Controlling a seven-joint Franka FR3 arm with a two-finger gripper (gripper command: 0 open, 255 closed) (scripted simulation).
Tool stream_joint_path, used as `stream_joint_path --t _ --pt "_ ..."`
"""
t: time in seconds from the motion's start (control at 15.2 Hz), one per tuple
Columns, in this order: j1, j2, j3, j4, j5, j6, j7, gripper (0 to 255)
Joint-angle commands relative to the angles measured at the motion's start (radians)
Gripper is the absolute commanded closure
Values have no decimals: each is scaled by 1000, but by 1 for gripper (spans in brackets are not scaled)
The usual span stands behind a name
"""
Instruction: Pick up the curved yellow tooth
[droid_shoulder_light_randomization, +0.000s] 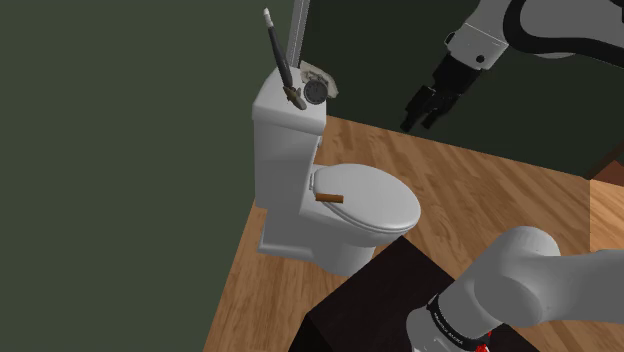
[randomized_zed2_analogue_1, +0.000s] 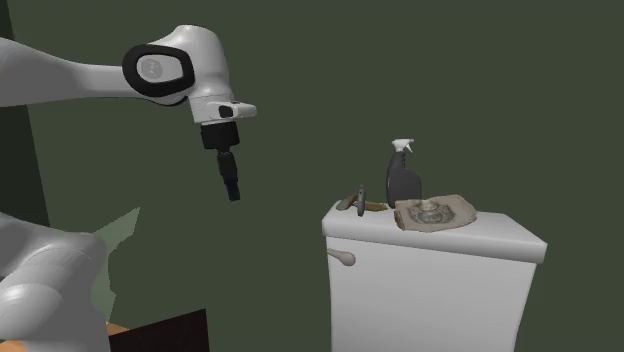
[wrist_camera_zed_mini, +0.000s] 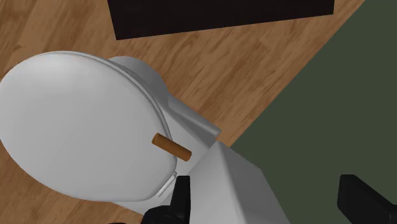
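A small tan curved tooth (droid_shoulder_light_randomization: 293, 97) (randomized_zed2_analogue_1: 368, 206) lies on top of the white toilet tank (droid_shoulder_light_randomization: 283, 130) (randomized_zed2_analogue_1: 430, 290), beside a dark grey disc (droid_shoulder_light_randomization: 314, 92) (randomized_zed2_analogue_1: 358, 200). My black gripper (droid_shoulder_light_randomization: 425, 110) (randomized_zed2_analogue_1: 233, 190) (wrist_camera_zed_mini: 273, 210) hangs open in the air. It holds nothing. In the shoulder view it is well to the right of the tank top and about level with it. In the second exterior view it is left of the tank and a little higher. In the wrist view the fingers (wrist_camera_zed_mini: 181, 202) stand wide apart over the tank's edge.
A dark spray bottle (droid_shoulder_light_randomization: 275, 50) (randomized_zed2_analogue_1: 404, 178) and a beige crumpled object (droid_shoulder_light_randomization: 325, 78) (randomized_zed2_analogue_1: 432, 212) share the tank top. A brown stick (droid_shoulder_light_randomization: 329, 197) (wrist_camera_zed_mini: 170, 146) lies on the shut toilet lid (droid_shoulder_light_randomization: 370, 195) (wrist_camera_zed_mini: 83, 127). Dark green walls stand close behind. The black stand (droid_shoulder_light_randomization: 370, 300) sits on the wood floor.
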Motion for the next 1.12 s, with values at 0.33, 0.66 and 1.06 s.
stream_joint_path --t 0.33,0.66,1.06 --pt "29 214 -7 127 -14 69 -60 0" --pt "54 423 -8 283 -22 106 -118 0" --pt "77 673 0 510 -30 108 -183 0"
